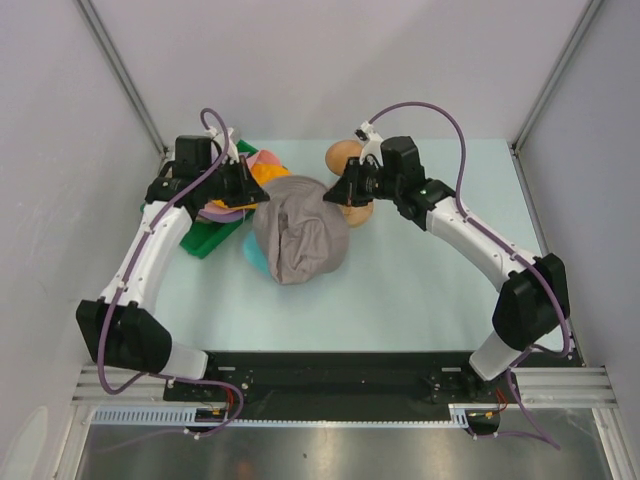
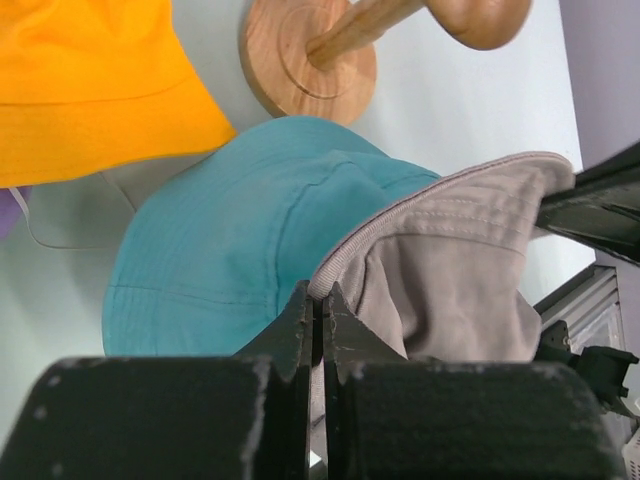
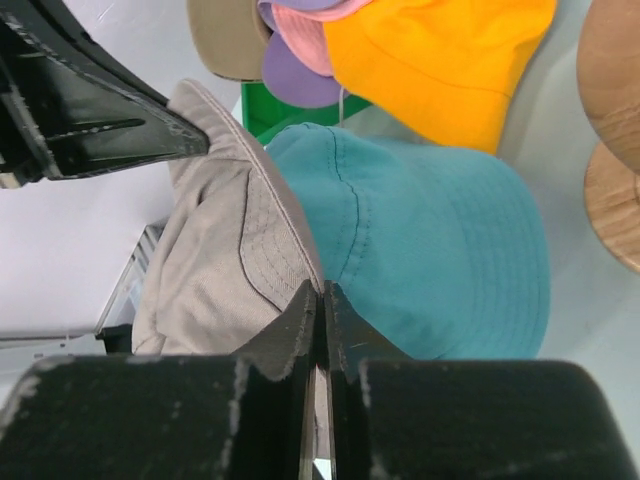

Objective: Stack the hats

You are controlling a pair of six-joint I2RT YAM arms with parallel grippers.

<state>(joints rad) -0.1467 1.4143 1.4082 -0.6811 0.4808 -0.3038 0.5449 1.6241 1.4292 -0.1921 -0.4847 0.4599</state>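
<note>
A grey hat [image 1: 300, 235] hangs between my two grippers, over a teal hat [image 1: 252, 255] lying on the table. My left gripper [image 2: 320, 295] is shut on the grey hat's [image 2: 450, 270] brim, at the hat's left side [image 1: 262, 192]. My right gripper [image 3: 322, 290] is shut on the opposite edge of the brim [image 3: 220, 260], at the hat's right side [image 1: 340, 192]. The teal hat [image 2: 240, 240] [image 3: 430, 240] lies flat just under the grey one. An orange hat [image 3: 440, 60], a pink hat [image 3: 300, 25], a lavender hat [image 3: 295, 80] and a tan cap [image 3: 225, 35] are piled at the back left.
A green tray [image 1: 215, 235] sits at the left under the pile of hats. A wooden hourglass stand [image 1: 345, 155] stands upright behind the grey hat, close to my right gripper; its round base [image 2: 310, 60] shows in the left wrist view. Grey walls enclose the table.
</note>
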